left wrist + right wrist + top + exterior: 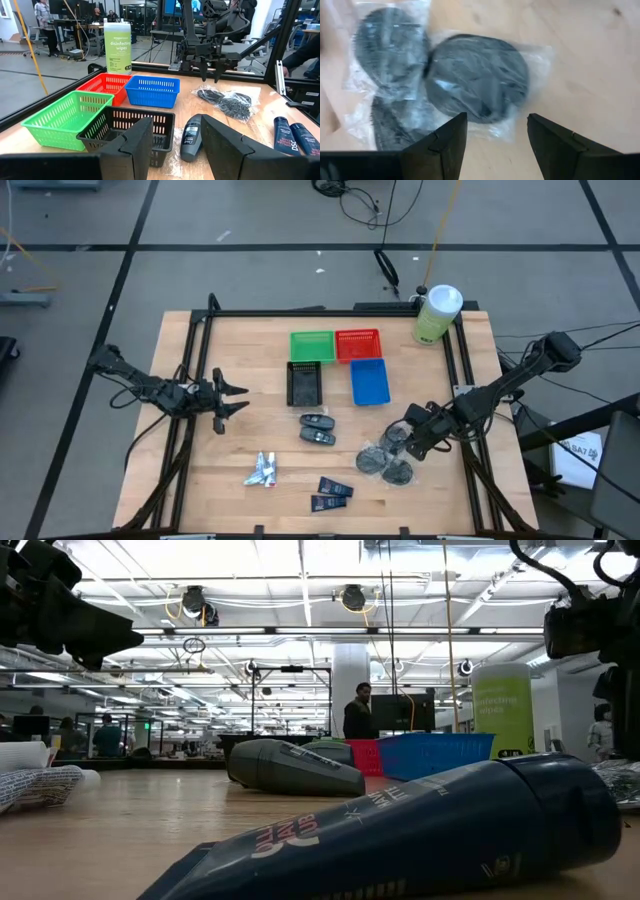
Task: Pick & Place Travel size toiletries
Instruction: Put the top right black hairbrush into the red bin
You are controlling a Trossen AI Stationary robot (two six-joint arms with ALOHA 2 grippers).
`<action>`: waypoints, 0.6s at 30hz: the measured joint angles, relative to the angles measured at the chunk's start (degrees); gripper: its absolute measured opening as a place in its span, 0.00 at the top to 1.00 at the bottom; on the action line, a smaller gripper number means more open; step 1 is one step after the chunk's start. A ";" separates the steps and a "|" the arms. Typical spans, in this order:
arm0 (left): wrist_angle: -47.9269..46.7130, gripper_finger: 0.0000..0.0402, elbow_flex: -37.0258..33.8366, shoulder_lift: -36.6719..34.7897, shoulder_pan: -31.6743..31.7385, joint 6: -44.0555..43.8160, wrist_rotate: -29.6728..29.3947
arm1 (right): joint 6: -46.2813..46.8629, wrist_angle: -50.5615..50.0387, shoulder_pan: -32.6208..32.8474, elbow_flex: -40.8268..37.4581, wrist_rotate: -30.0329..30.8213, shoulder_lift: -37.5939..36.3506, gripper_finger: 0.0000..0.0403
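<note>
Three grey round discs point(385, 461) in clear bags lie on the table's right near part; the right wrist view shows them close up point(475, 77). My right gripper point(405, 436) hovers open just above them, fingers pointing down point(497, 135). Two black oval pieces point(318, 428) lie mid-table. The silver-white mini tubes point(262, 470) and the dark navy packets point(332, 495) rest near the near edge. My left gripper point(228, 396) waits open at the table's left, level, pointing toward the black bin point(135, 127).
Four small bins stand mid-table: green point(311, 345), red point(357, 343), black point(304, 383) and blue point(369, 381). A large pale-green bottle point(437, 313) stands at the far right corner. A dark frame point(200, 330) borders the table. People stand in the room behind.
</note>
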 joint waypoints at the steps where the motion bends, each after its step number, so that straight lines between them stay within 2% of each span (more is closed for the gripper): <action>1: 0.00 0.59 0.00 0.00 0.00 0.02 0.01 | 0.48 -1.56 -0.27 0.00 0.06 -0.46 0.51; 5: -0.02 0.59 0.00 0.00 0.00 0.02 0.02 | 2.19 -4.20 -1.18 -0.18 0.10 -0.70 0.51; 18: -0.02 0.59 -0.02 -0.01 0.00 0.13 0.02 | 4.32 21.53 -1.25 -13.86 -1.11 -0.85 0.51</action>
